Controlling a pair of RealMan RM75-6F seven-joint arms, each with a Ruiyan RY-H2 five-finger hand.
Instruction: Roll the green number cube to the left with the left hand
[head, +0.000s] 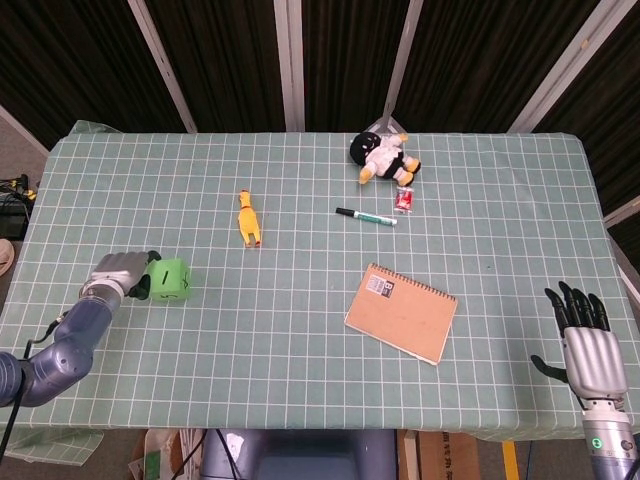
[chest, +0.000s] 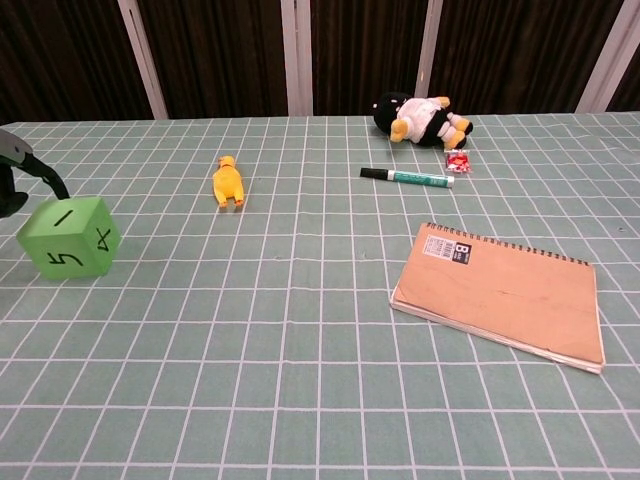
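The green number cube (head: 172, 279) lies flat on the table's left side. In the chest view the cube (chest: 68, 237) shows a 1 on top, with a 5 and a 4 on its two near faces. My left hand (head: 122, 273) sits just left of it, fingers bent toward its left side and holding it. The chest view catches only a dark bent finger (chest: 40, 175) of that hand, arching over the cube's upper left corner at the frame edge. My right hand (head: 585, 335) hangs over the table's near right corner, fingers straight and spread, empty.
A yellow rubber chicken (head: 248, 219) lies behind and to the right of the cube. A brown spiral notebook (head: 401, 313), a green marker (head: 366, 216), a small red packet (head: 404, 201) and a plush toy (head: 384, 156) lie to the right. The table's left edge (head: 22, 270) is close to my left hand.
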